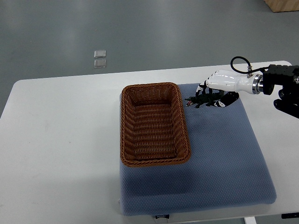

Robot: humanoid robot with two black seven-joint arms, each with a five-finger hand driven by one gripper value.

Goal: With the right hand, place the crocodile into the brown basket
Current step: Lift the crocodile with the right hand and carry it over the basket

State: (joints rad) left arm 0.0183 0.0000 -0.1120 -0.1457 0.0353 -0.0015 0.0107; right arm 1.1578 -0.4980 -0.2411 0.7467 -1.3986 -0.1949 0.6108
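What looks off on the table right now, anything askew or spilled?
Nothing spilled or damaged. The basket sits on the mat, along its left edge, flat and upright. The crocodile is near the mat's far edge, by the basket's far right corner, grasped by the right hand.

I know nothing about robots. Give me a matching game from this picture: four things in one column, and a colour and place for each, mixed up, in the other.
Things:
1. basket
2. crocodile
3. mat
4. right hand

Descriptions:
A. white, reaching in from the right edge
B. dark green, lying just right of the basket
C. brown, with nothing inside
D. blue-grey, spread on the table

Pairs: 1-C, 2-B, 3-D, 4-A
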